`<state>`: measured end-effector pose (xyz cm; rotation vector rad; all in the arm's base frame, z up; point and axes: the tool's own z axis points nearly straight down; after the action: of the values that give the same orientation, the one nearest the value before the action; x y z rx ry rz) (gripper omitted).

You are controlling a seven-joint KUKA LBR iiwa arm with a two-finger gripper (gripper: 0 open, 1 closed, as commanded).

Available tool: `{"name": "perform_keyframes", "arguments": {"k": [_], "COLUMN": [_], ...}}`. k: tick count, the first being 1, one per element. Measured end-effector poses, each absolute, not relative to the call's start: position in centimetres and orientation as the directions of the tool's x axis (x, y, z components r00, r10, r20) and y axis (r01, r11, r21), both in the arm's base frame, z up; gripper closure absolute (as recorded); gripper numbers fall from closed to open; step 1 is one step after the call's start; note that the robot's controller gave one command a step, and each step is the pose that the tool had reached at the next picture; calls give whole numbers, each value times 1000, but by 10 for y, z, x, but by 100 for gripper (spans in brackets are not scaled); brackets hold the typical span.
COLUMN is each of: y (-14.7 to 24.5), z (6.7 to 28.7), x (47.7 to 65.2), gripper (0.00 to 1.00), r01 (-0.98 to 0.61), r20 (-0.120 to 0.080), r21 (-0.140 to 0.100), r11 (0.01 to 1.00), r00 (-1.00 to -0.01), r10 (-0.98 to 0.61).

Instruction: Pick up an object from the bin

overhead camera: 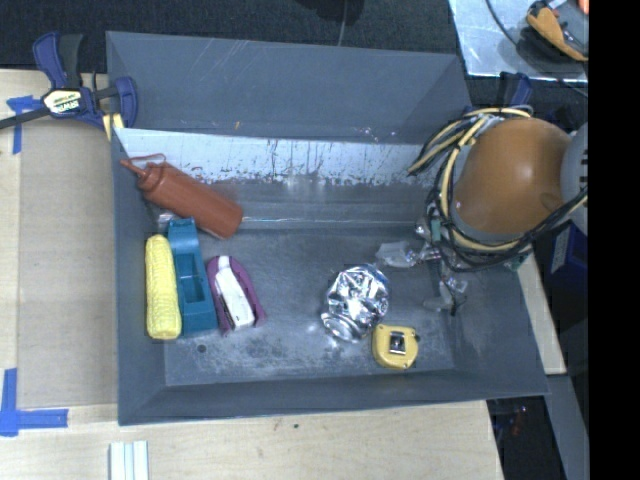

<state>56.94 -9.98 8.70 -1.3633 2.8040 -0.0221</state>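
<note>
Nearest, a yellow tape measure (395, 347) is seen by the front wall of the bin (300, 393), with a foil ball (355, 301) just behind it. The gripper (432, 268) is held just right of the ball; whether it is open or closed cannot be told

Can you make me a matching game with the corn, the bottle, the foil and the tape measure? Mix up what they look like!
Things:
1. corn
2. bottle
3. foil
4. tape measure

Looks:
A. shiny and crumpled
B. brown, lying on its side
C. small, yellow, nearest the front
D. long, yellow, bumpy

Pairs: 1-D, 2-B, 3-A, 4-C
</note>
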Motion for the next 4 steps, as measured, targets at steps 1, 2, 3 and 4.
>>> {"name": "perform_keyframes", "arguments": {"k": [1,2,3,4], "y": [-35,-23,-23,-74], "z": [73,72,72,71], "x": [554,600,600,597], "gripper": [0,100,100,100], "r01": [-407,-861,-860,-948], "r20": [-21,-17,-17,-13], "r21": [-12,-32,-32,-42], "r11": [914,508,509,314], "r00": [-913,-508,-508,-314], "r10": [-407,-861,-861,-949]}}
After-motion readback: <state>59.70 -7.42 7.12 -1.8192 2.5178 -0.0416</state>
